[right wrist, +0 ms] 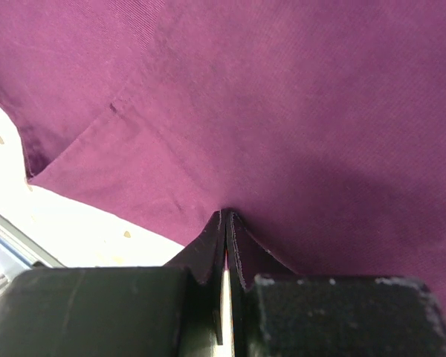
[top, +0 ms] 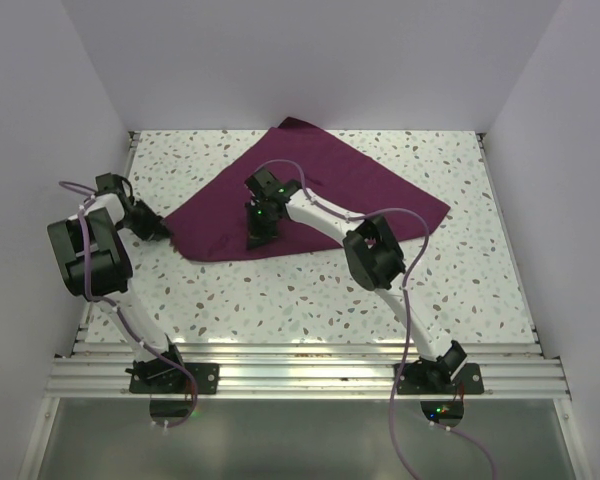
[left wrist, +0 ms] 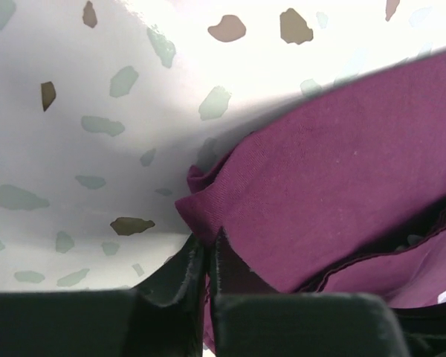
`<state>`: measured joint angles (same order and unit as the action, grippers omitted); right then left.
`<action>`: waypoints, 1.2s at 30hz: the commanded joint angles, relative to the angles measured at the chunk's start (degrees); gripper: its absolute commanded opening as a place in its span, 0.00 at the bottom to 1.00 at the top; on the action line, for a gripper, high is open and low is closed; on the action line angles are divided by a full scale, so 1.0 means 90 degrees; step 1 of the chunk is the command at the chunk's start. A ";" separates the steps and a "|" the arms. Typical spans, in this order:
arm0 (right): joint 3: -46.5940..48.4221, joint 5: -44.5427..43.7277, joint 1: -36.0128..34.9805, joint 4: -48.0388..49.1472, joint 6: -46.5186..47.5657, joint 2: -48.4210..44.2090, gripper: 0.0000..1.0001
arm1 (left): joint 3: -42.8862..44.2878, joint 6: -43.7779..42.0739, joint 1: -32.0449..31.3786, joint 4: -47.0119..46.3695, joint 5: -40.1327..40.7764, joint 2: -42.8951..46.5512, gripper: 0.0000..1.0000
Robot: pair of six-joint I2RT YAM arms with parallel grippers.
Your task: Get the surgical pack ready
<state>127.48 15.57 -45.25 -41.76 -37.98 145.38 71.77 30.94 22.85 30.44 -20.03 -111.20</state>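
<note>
The surgical pack shows as a large maroon-purple cloth point(top: 320, 190), folded over into a rough triangle on the speckled table. At the cloth's left corner my left gripper point(top: 165, 228) is low on the table. In the left wrist view that gripper point(left wrist: 208, 236) is shut on the bunched corner of the cloth point(left wrist: 334, 171), with layered edges showing to the right. My right gripper point(top: 258, 240) stands on the near middle of the cloth. In the right wrist view the right gripper point(right wrist: 225, 214) is shut, its tips pressed down onto the cloth point(right wrist: 282, 111).
The terrazzo table point(top: 330, 300) is boxed in by white walls on the left, back and right. An aluminium rail point(top: 300, 375) runs along the near edge, where both arm bases are bolted. Purple cables hang off both arms.
</note>
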 commanded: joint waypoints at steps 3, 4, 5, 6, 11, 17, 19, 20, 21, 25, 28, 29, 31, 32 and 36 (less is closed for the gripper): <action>0.0356 0.0027 -0.0011 -0.0106 0.0020 0.0224 0.00 | 0.0161 -0.0117 0.0029 -0.0003 -0.0137 0.0498 0.00; 0.0376 0.0047 0.0038 -0.0116 0.0030 0.0165 0.00 | 0.0141 -0.0117 0.0020 0.0016 -0.0138 0.0596 0.00; 0.0386 0.0066 0.0057 -0.0106 0.0020 0.0126 0.00 | 0.0131 -0.0127 -0.0009 0.0026 -0.0128 0.0704 0.00; 0.0396 0.0154 0.0087 -0.0097 0.0011 0.0087 0.00 | 0.0131 -0.0137 -0.0068 0.0046 -0.0128 0.0918 0.00; 0.0601 0.0106 0.0272 -0.0009 0.0040 -0.0109 0.00 | 0.0180 -0.0108 -0.0322 0.0192 -0.0176 0.1359 0.00; 0.0815 0.0116 0.0292 0.0372 -0.0048 0.0135 0.00 | 0.0034 0.0117 -0.0664 0.0202 -0.0323 0.1564 0.00; 0.1176 -0.0021 0.0302 0.0324 -0.0048 0.0408 0.00 | -0.0025 0.0185 -0.0713 0.0163 -0.0391 0.1603 0.00; 0.1293 -0.0089 0.0302 0.0304 -0.0058 0.0496 0.00 | -0.0015 0.0185 -0.0723 0.0183 -0.0391 0.1623 0.00; 0.1497 -0.0080 0.0302 0.0342 -0.0077 0.0681 0.00 | 0.0014 0.0195 -0.0713 0.0202 -0.0372 0.1632 0.00; 0.1656 -0.0177 0.0311 0.0547 -0.0252 0.0926 0.00 | 0.0014 0.0263 -0.0742 0.0241 -0.0430 0.1672 0.00; 0.1646 -0.0246 0.0312 0.0451 -0.0272 0.1063 0.00 | -0.0044 0.0419 -0.0791 0.0076 -0.0537 0.1740 0.00; 0.1607 -0.0265 0.0312 0.0450 -0.0263 0.1083 0.00 | -0.0044 0.0449 -0.0810 0.0056 -0.0548 0.1759 0.00; 0.1509 -0.0314 0.0311 0.0450 -0.0224 0.1092 0.00 | -0.0045 0.0566 -0.0859 0.0007 -0.0616 0.1789 0.00; 0.1509 -0.0314 0.0312 0.0441 -0.0214 0.1083 0.00 | -0.0044 0.0595 -0.0888 -0.0032 -0.0645 0.1818 0.00; 0.1723 -0.0227 0.0331 0.0470 -0.0262 0.1025 0.00 | 0.0180 0.0742 -0.1035 -0.0032 -0.0762 0.1808 0.00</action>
<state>140.42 15.73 -42.37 -37.80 -40.10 153.73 71.42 35.46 14.76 31.73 -24.40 -97.03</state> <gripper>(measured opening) 0.008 0.018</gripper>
